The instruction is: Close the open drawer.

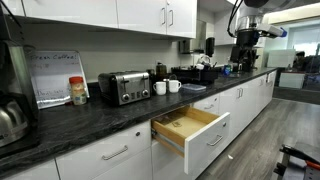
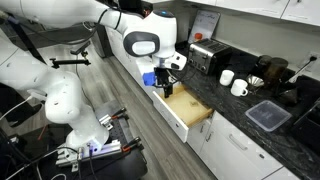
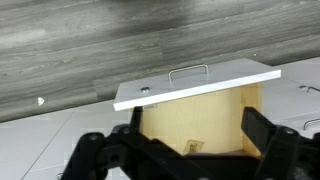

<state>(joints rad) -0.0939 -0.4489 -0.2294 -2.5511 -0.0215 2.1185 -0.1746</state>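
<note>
The drawer stands pulled out from the white cabinet run under the dark bench, its light wood box showing in both exterior views. In the wrist view its white front and silver bar handle lie past the box. On the bench sit a toaster, two white mugs and a translucent shallow tray, contents unclear. The gripper hangs over the drawer, jaws spread wide, grasping nothing.
</note>
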